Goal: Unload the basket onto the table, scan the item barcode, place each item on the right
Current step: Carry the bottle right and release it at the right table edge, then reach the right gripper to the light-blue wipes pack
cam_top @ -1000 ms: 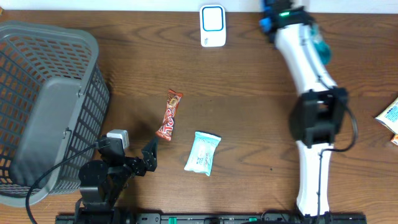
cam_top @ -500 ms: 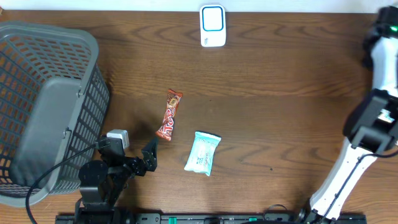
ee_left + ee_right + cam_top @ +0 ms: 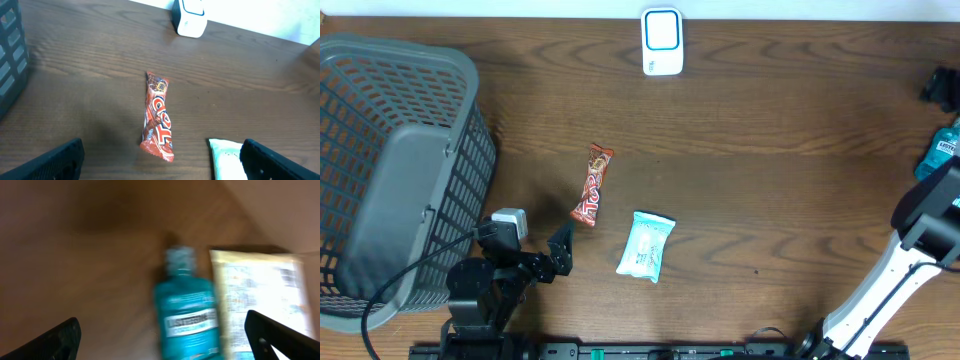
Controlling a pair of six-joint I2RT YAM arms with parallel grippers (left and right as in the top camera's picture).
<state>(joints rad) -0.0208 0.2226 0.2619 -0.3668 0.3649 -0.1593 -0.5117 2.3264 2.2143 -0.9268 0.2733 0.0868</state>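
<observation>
Right side – the right gripper point(image 3: 162, 335) is hanging over the table's right edge with its jaws standing wide apart and gripping nothing. The wrist view is motion-blurred. Under it a teal plastic mouthwash bottle point(image 3: 190, 315) is lying flat on the dark brown wooden table point(image 3: 770, 190), cap pointing to the far side and label facing up. Just right of it, a cream-coloured flat packet point(image 3: 260, 295) is showing a printed barcode at its corner; whether the two are touching I cannot tell. From overhead the bottle is only partly showing at the right frame edge.

Far centre – a white-and-blue box-shaped barcode scanner point(image 3: 662, 41) is sitting well apart from the bottle.

Near left – the left gripper point(image 3: 552, 258) is hovering by the near edge, jaws fully spread and empty, facing the middle of the table. Ahead of it a red foil candy bar point(image 3: 157, 117) is lying lengthwise, and a pale teal-and-white sachet point(image 3: 646, 246) is lying just to the bar's right, apart from it.

Far left – a grey plastic mesh basket point(image 3: 380, 110) is occupying that side of the table.
</observation>
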